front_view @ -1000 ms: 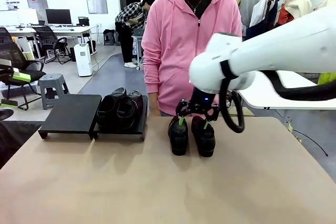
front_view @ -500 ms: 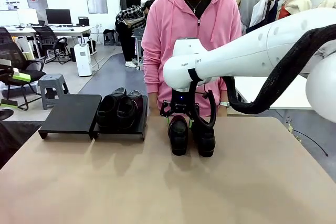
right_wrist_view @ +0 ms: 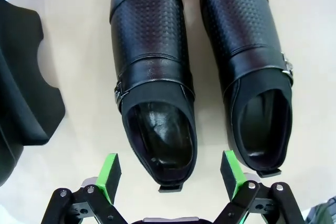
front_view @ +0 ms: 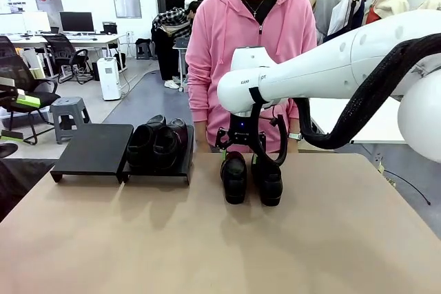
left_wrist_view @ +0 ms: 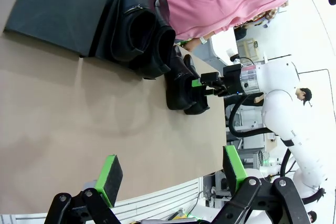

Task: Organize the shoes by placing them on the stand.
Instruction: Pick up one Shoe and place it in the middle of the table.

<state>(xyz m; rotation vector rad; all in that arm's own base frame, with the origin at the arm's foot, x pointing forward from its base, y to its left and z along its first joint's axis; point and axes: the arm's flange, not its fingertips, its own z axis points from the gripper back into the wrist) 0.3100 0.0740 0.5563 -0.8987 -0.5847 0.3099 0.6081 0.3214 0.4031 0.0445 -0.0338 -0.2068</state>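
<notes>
Two black glossy shoes [front_view: 233,177] [front_view: 268,180] stand side by side on the table in front of the person, heels toward me. My right gripper [front_view: 239,148] hovers over the heel end of the left one, open. In the right wrist view its green pads [right_wrist_view: 108,174] flank that shoe's heel [right_wrist_view: 157,145] without touching; the second shoe [right_wrist_view: 252,66] lies just beside it. Two more shoes [front_view: 157,144] sit on the right platform of the stand [front_view: 182,163]; the left platform [front_view: 93,146] is bare. My left gripper [left_wrist_view: 171,171] is open and holds nothing, well back from the shoes [left_wrist_view: 181,85].
A person in a pink hoodie [front_view: 251,46] stands at the table's far edge, right behind the two loose shoes. The stand's corner [right_wrist_view: 21,103] lies close to the left of my right gripper. The brown tabletop [front_view: 220,246] in front is open room.
My right arm has swung left: the gripper went from above both loose shoes to above the left one's heel. Shoes and stand have not moved.
</notes>
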